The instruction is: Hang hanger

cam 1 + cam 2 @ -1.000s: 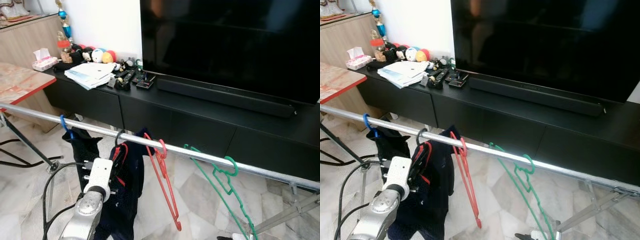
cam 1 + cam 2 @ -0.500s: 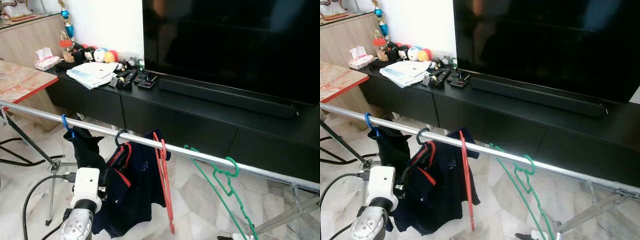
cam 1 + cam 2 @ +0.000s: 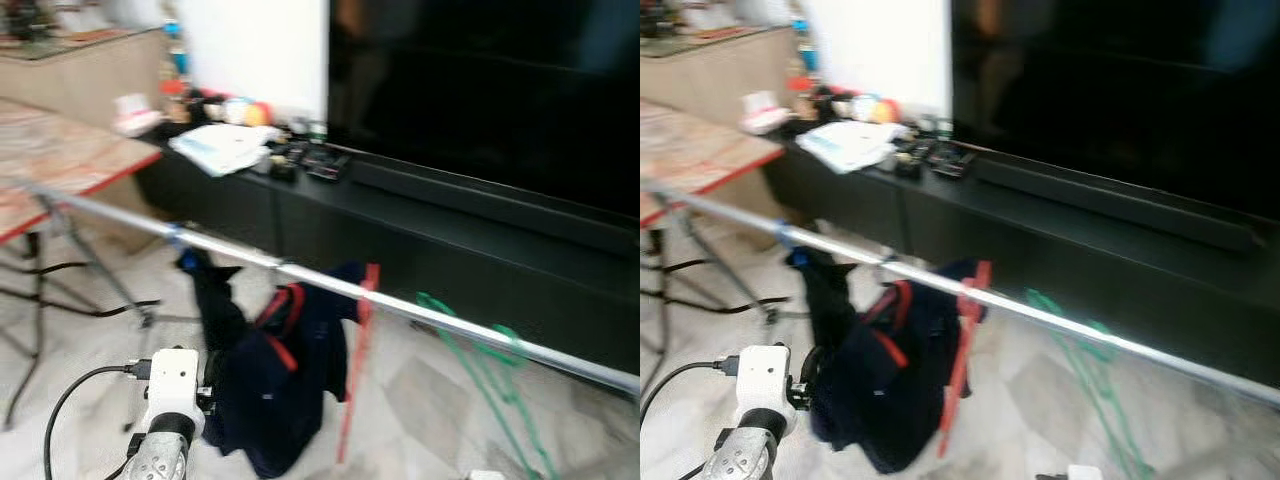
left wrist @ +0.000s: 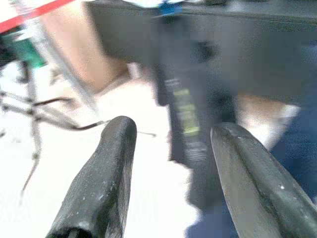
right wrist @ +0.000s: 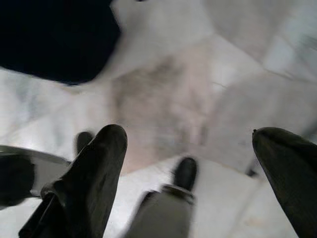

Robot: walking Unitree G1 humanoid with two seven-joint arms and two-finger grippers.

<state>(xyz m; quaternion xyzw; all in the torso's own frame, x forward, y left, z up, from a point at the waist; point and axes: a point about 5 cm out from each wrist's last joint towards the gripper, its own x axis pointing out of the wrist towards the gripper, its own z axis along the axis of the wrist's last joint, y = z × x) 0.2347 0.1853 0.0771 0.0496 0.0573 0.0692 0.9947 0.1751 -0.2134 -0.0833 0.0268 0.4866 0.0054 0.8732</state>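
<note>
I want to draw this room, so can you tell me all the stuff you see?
rail: 1, silver, slanting across the front.
dark clothes: 2 pieces, navy and black, hanging on the rail.
red hanger: 1, on the rail beside the clothes.
green hanger: 1, further right on the rail.
TV: 1, black, on the black cabinet.
papers: 1 white pile, on the cabinet.
table: 1, red-edged, left.
left pincer: open, near the clothes.
right pincer: open, above the floor.
</note>
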